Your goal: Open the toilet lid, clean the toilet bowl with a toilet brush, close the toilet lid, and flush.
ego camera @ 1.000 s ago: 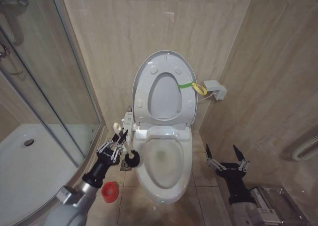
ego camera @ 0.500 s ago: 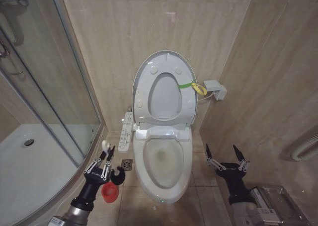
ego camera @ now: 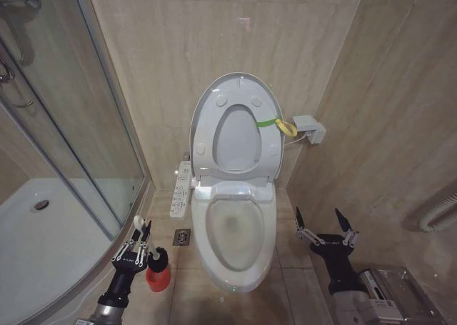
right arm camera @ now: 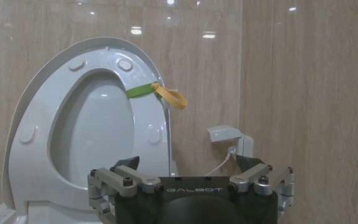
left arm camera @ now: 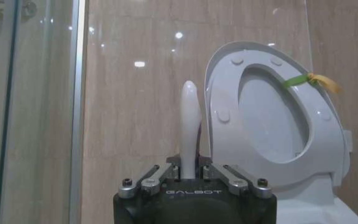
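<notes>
Where beige tiled walls meet a tiled floor (ego camera: 285, 286), the toilet bowl (ego camera: 235, 268) is seen standing against the back wall, with a glass shower enclosure (ego camera: 64, 139) well to its left. The toilet lid (ego camera: 235, 125) is raised upright behind the bowl, its yellow-green strap (ego camera: 280, 125) hanging at one edge. Just left of the bowl, the toilet brush (ego camera: 140, 225) is clamped by the left gripper (ego camera: 141, 241), its dark head lowered at a red holder cup (ego camera: 158, 277) on the floor. The handle's white tip (left arm camera: 189, 116) is shown upright between the fingers in the left wrist view. A wall socket (right arm camera: 227, 135) beside the lid is shown in the right wrist view. The right gripper (ego camera: 325, 225) is held spread wide, low to the right of the bowl.
</notes>
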